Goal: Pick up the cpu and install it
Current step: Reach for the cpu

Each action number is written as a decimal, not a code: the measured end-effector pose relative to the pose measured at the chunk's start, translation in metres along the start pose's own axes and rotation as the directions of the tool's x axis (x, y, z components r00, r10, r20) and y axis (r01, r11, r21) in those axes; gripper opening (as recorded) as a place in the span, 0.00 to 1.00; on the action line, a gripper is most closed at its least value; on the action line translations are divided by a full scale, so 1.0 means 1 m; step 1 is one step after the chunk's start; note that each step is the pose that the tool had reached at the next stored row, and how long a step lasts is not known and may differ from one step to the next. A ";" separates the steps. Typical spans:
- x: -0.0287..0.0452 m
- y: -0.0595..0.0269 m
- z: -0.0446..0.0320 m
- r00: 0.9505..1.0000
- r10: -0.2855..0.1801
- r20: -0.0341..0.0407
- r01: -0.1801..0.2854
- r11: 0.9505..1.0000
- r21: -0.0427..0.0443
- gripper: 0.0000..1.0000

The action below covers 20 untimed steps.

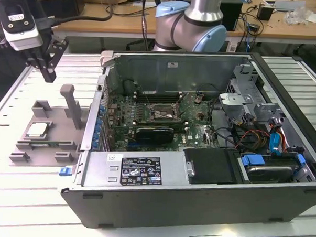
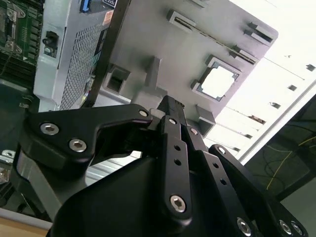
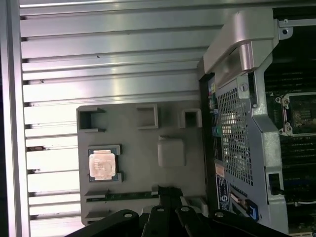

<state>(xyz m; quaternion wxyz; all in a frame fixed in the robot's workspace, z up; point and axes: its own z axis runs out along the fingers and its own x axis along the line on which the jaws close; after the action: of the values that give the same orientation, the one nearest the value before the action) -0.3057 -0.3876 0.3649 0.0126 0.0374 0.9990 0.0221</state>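
Well, the cpu (image 1: 38, 129) lies flat in its recess on the grey fixture plate (image 1: 55, 140), just beside the open computer case (image 1: 197, 175), and it has not been lifted. Your gripper (image 1: 47, 71) hangs above the middle of the plate, well apart from the chip and off to one side of it, its fingers drawn together on nothing. I'd judge that to be the first hazard: come down like that and you press on the silver lid instead of straddling it. The raised corners around the recess, plain in the first wrist view around the cpu (image 3: 102, 164), could catch a fingertip and tip the chip. The upright post (image 1: 70, 101) stands near enough to foul the wrist on a careless sideways move. A thin chip offers little edge, so a skewed grip may let it slip. The socket (image 1: 161, 113) sits deep inside the case, where a tilted chip could likely damage the contacts.
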 end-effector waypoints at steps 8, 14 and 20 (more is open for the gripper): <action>0.0134 -0.0013 0.0071 1.000 0.000 0.000 0.000 1.000 0.000 0.11; 0.0216 -0.0022 0.0140 1.000 0.000 0.000 0.000 1.000 0.000 0.11; 0.0287 -0.0030 0.0200 1.000 0.000 0.000 0.000 1.000 0.000 0.11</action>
<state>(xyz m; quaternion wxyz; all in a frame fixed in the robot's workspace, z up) -0.3341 -0.3876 0.3441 0.0126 0.0374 0.9990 0.0221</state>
